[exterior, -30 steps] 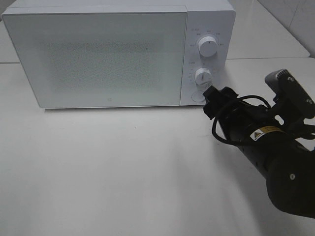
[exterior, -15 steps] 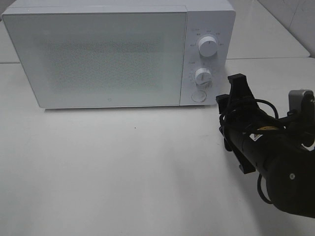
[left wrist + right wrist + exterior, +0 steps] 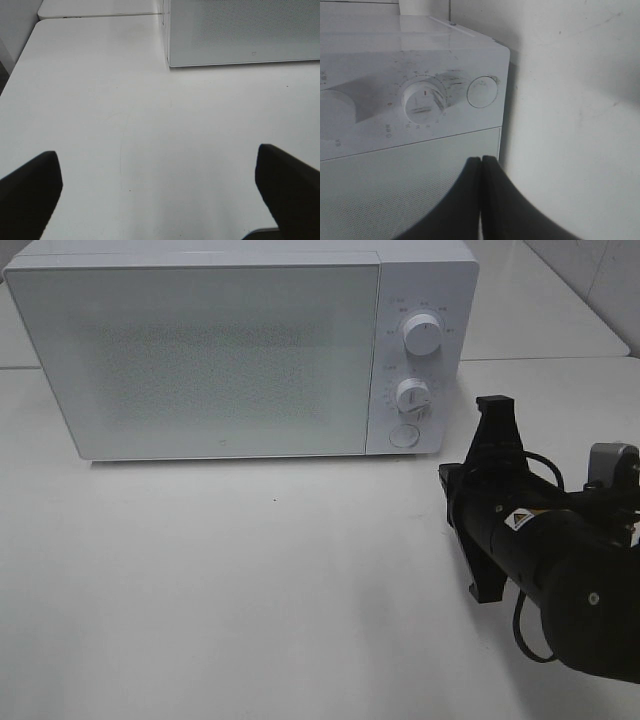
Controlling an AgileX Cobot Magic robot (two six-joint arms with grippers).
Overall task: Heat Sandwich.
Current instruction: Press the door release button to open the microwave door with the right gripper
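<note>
The white microwave [image 3: 220, 360] stands at the back of the table with its door closed. The sandwich and its plate are out of view. My right gripper [image 3: 452, 483] is shut and empty. It hovers to the right of the microwave's front corner, a little off the control panel, rolled on its side. In the right wrist view the shut fingertips [image 3: 481, 160] point at the microwave [image 3: 395, 175] below the lower knob [image 3: 423, 100] and the round button [image 3: 482, 92]. My left gripper [image 3: 156, 151] is open and empty over bare table, left of the microwave [image 3: 240, 30].
The control panel carries an upper knob [image 3: 421, 336], a lower knob [image 3: 411, 395] and a round button [image 3: 403, 436]. The white table [image 3: 250, 580] runs in front of the microwave. A second table [image 3: 540, 310] adjoins at the back right.
My right gripper has closed, staying in about the same place, and has rolled on its side. The microwave door stays closed.
</note>
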